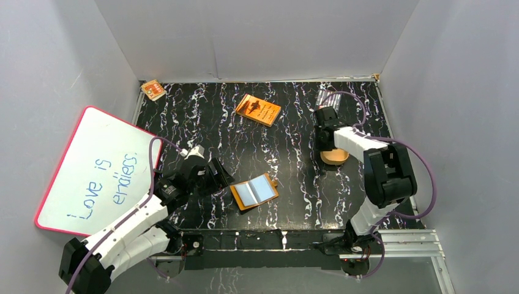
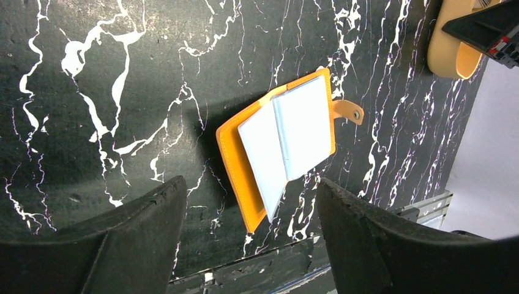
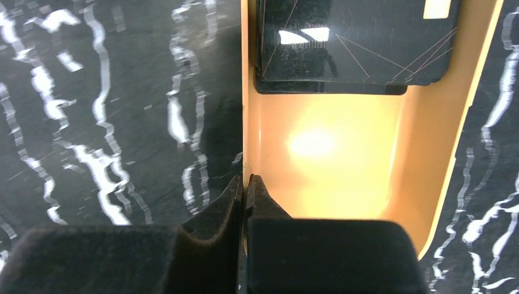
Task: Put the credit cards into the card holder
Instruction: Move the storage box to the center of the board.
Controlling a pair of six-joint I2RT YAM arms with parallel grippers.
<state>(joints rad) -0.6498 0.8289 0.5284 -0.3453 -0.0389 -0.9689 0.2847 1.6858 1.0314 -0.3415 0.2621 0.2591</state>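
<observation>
The card holder [image 1: 254, 191] lies open on the black marbled table, pale blue-grey pockets up; in the left wrist view the card holder [image 2: 287, 141] has its snap tab pointing right. My left gripper [image 1: 214, 174] hangs open just left of it, and nothing sits between the left gripper's [image 2: 248, 187] fingers. The credit cards [image 3: 355, 43] lie as a glossy black stack inside a tan oval tray [image 3: 318, 159]. My right gripper [image 3: 245, 180] is shut on the tray's left wall, one finger inside and one outside. From above, the right gripper [image 1: 327, 150] covers most of the tray [image 1: 337, 158].
An orange book with black print [image 1: 258, 109] lies at the back centre. A small orange-and-cream packet sits in the back left corner, a clear packet [image 1: 327, 96] at the back right. A whiteboard [image 1: 98, 171] leans against the left wall.
</observation>
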